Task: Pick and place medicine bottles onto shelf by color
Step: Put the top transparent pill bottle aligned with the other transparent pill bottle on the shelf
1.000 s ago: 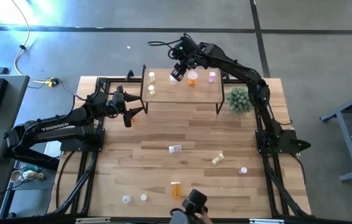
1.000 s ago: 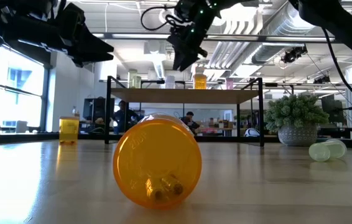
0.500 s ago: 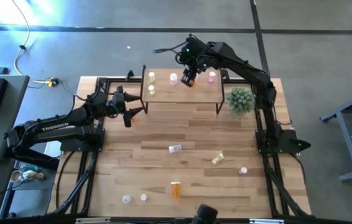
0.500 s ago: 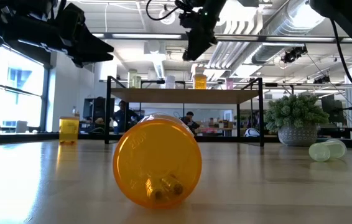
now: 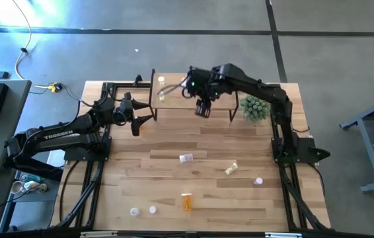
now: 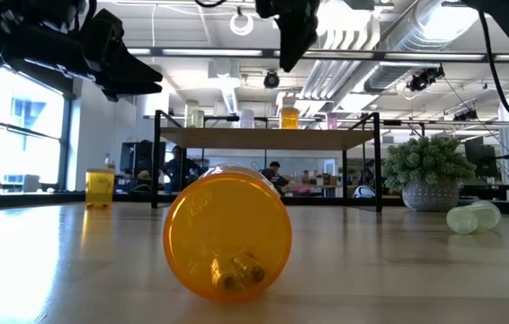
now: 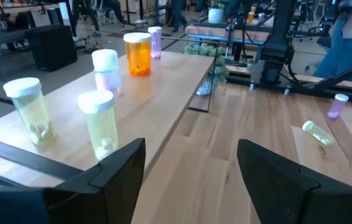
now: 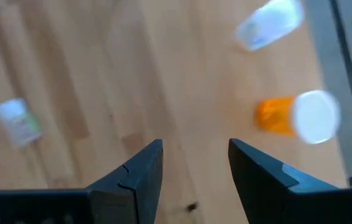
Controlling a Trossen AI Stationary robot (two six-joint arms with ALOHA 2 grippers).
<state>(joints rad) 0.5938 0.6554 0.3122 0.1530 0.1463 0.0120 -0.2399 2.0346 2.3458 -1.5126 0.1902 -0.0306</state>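
The right gripper [image 5: 203, 110] hangs open and empty above the shelf's [image 5: 174, 100] near edge. The left gripper [image 5: 146, 119], also open, waits left of the shelf.

Bare wooden plank tabletop [image 5: 193, 135] spans the frame centre. Obstacles: raised wooden shelf on black legs [image 5: 223, 99] at upper centre, spiky green plant [image 5: 254, 106] to its right, scattered bottles along the lower frame.

1. Shelf [image 5: 174, 99], high view: the right arm hides much of its top
2. Orange bottle [image 8: 295, 116] and white-capped bottle [image 8: 269, 23], right wrist view: blurred, outlines soft
3. Pink bottle [image 7: 336, 105], left wrist view: too small to tell its contents
4. Right gripper [image 6: 292, 45], low view: cut off by the frame's top edge
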